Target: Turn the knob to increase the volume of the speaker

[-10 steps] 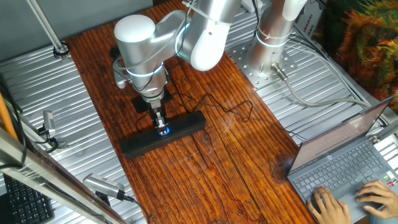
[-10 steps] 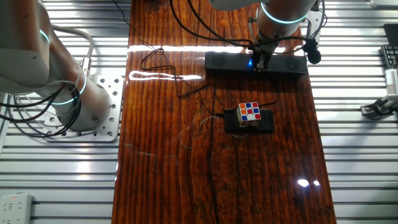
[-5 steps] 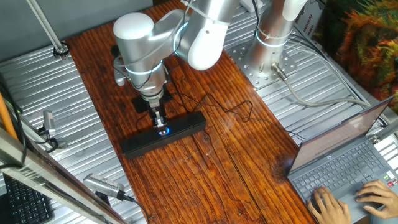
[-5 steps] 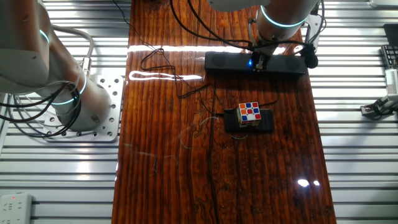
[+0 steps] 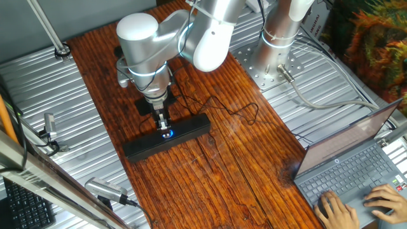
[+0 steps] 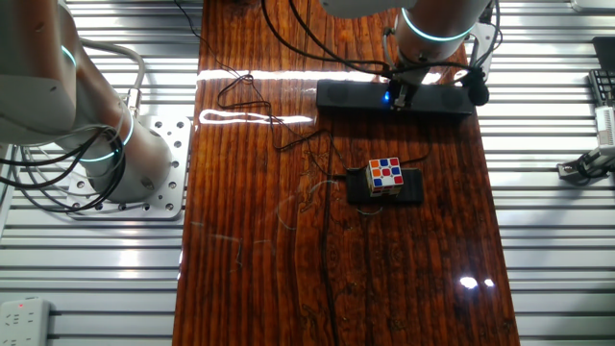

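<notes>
Black and slim, the long rectangular speaker [image 5: 166,137] [image 6: 395,98] lies across the reddish-brown wooden tabletop [image 5: 216,165] [image 6: 336,240], and we take it as our landmark. Midway along it we see the small round knob ringed with blue light [image 5: 167,133] [image 6: 389,98]; the glow shows in both fixed views.

Directly above that knob we see the silver arm's 2-finger gripper [image 5: 165,125] [image 6: 399,96], pointing straight down with its dark fingers [image 5: 163,120] drawn close together around the knob. The fingertips meet the blue glow, so we read the jaws as narrowed onto the knob, though the exact contact is too small to make out.

From the speaker a thin black cable [image 5: 238,109] [image 6: 252,96] runs off in loops over the wood toward the arm's round metal base [image 5: 270,60].

Well apart from the speaker, nearer the middle of the tabletop in the other fixed view, we see a multicoloured cube [image 6: 385,175] resting on a small black square pad [image 6: 408,187].

Far from the speaker, at the table's corner in one fixed view, a grey laptop [image 5: 353,168] stands open, with a person's 2 hands [image 5: 337,207] on its keyboard.
</notes>
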